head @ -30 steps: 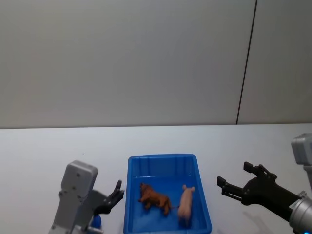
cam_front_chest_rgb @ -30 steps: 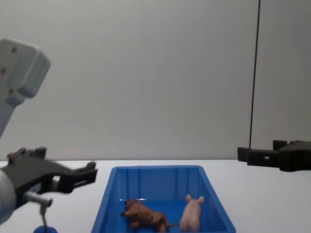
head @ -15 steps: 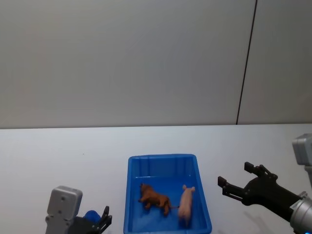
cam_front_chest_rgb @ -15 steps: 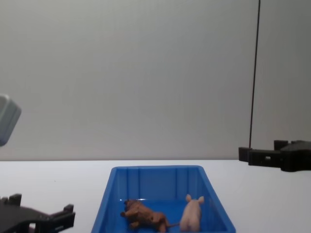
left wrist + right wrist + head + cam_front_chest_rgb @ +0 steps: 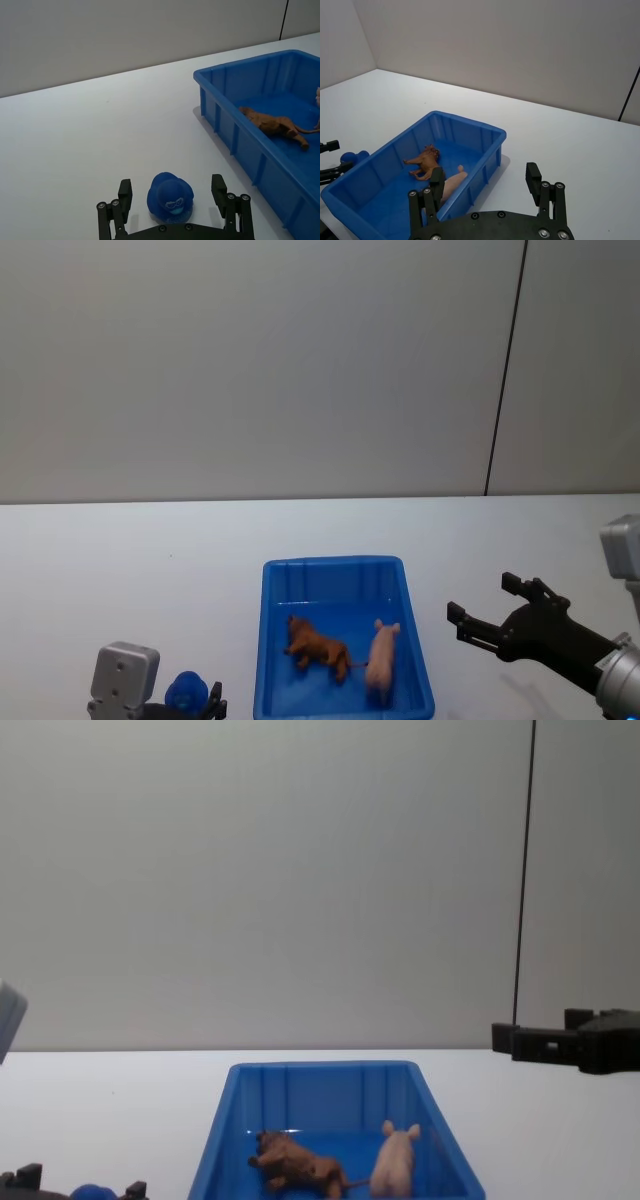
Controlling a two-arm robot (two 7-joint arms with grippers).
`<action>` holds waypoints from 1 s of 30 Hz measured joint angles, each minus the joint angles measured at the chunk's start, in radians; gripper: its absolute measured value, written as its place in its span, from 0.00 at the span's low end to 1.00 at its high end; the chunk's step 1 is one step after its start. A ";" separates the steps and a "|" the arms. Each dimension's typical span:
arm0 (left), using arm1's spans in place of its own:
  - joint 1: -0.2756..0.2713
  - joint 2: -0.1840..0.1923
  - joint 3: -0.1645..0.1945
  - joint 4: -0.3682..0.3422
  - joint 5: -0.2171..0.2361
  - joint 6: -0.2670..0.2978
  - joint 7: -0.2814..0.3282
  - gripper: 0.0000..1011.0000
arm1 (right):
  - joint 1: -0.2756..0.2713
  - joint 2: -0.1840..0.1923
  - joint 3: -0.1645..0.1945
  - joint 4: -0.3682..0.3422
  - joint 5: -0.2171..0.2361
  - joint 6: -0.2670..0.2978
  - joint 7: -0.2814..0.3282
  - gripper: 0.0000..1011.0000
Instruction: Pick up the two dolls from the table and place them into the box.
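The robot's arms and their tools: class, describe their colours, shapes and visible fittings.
Both tools, left and right, are matte black forks with two flat, blocky fingers on a wide black base studded with small silver screws. Behind each sits a light grey, rounded boxy arm housing; the right arm adds a silvery cylindrical wrist.

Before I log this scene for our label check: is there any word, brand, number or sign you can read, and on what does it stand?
None can be read. The box, the lion, the pig, the blue toy and both grippers, left and right, carry no readable text; the toy's face bears only a goggle-like mark.
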 joint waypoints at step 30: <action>-0.052 -0.047 -0.023 0.130 0.027 -0.007 -0.085 0.65 | 0.000 0.000 0.000 0.000 0.000 0.000 0.000 0.99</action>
